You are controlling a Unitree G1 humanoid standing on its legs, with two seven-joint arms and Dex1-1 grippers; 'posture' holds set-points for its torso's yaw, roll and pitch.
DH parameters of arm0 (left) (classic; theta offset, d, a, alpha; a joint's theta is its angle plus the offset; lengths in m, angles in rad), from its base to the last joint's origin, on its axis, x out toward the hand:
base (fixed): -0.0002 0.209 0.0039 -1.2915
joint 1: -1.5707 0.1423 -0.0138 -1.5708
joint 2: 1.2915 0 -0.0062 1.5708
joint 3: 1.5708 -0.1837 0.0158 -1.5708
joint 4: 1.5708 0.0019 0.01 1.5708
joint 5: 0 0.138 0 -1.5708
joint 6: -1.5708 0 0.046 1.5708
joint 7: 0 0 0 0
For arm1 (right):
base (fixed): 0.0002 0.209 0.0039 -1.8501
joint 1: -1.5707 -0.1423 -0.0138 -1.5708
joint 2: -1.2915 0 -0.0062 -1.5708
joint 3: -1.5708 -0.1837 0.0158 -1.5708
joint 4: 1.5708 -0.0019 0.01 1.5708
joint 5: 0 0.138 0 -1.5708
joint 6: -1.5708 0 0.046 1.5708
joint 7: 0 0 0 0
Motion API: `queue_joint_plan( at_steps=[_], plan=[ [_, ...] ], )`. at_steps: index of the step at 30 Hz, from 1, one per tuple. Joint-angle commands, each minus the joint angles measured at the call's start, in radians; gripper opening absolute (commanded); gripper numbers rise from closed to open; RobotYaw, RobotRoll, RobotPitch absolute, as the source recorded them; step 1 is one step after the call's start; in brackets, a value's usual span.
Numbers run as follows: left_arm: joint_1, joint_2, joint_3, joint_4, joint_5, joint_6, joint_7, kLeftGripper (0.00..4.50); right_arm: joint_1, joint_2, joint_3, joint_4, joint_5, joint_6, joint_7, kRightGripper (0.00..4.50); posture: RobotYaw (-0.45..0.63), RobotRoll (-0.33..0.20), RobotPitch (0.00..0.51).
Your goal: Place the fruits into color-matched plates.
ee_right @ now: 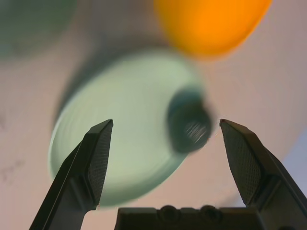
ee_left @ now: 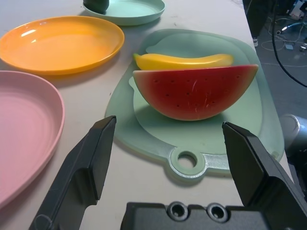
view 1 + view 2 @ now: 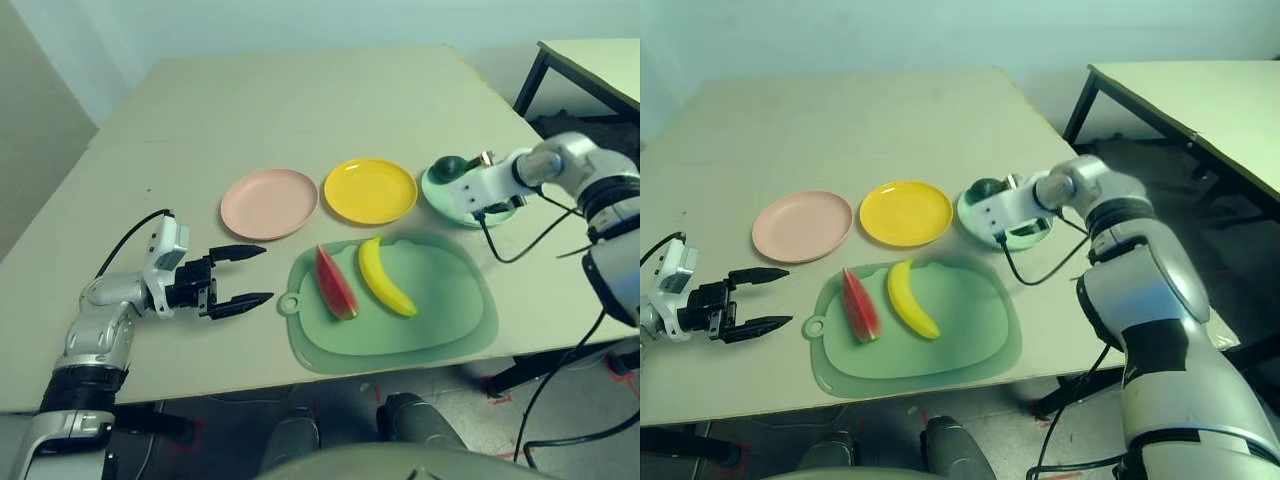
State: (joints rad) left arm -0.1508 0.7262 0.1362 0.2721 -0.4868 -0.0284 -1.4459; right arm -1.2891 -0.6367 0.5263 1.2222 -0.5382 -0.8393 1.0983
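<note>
Avocado (image 3: pixel 986 188) sits in green plate (image 3: pixel 1032 236), right end effector (image 1: pixel 163 143) wide above it; left end effector (image 3: pixel 243 275) wide, facing watermelon (image 3: pixel 335 283).

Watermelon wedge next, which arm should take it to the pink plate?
Probably the left. Its open left gripper sits beside the cutting mat, facing the watermelon wedge, with the pink plate close by. The right gripper hangs over the green plate.

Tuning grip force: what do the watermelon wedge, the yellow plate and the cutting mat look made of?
Watermelon wedge: likely hard moulded plastic, glossy; soft highlights and painted seed dots on the red face.
Yellow plate: looks like rigid plastic, smooth with a slight sheen; a bright glint sits near its rim.
Cutting mat: probably thin plastic or silicone, semi-translucent, lying flat; which one is unclear.
</note>
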Motion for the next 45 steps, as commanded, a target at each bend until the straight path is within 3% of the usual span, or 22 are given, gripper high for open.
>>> queue_joint_plan(
  at_steps=[1, 5, 11, 15, 22, 45],
  plan=[
    [-0.005, 0.006, -0.003, 0.012, 0.009, -0.005, -0.013, 4.5, 0.058, 0.006, -0.038, -0.16, 0.183, -0.063, 0.23, 4.48, -0.11, 0.0, 0.023],
    [-0.013, 0.005, -0.005, 0.015, 0.011, -0.002, -0.017, 4.5, 0.221, -0.051, 0.014, -0.583, 0.416, -0.036, 0.428, 4.48, -0.11, 0.0, 0.019],
    [-0.01, 0.011, -0.003, 0.012, 0.013, -0.002, -0.024, 4.5, 0.347, -0.086, 0.008, -0.929, 0.534, 0.2, 0.495, 4.48, -0.1, 0.0, 0.024],
    [0.009, 0.013, 0.002, -0.003, 0.009, 0.0, -0.023, 4.5, 0.342, -0.089, -0.015, -0.924, 0.492, 0.272, 0.46, 4.48, -0.1, 0.0, 0.022],
    [0.001, 0.012, -0.002, 0.014, 0.012, -0.004, -0.031, 4.5, 0.361, -0.132, 0.049, -0.984, 0.456, 0.051, 0.5, 4.48, -0.12, 0.0, 0.019],
    [0.029, -0.003, 0.005, -0.063, 0.0, 0.022, 0.023, 4.5, 0.231, 0.116, 0.193, -0.688, 0.232, -0.09, 0.399, 4.48, -0.05, 0.0, 0.056]
  ],
)
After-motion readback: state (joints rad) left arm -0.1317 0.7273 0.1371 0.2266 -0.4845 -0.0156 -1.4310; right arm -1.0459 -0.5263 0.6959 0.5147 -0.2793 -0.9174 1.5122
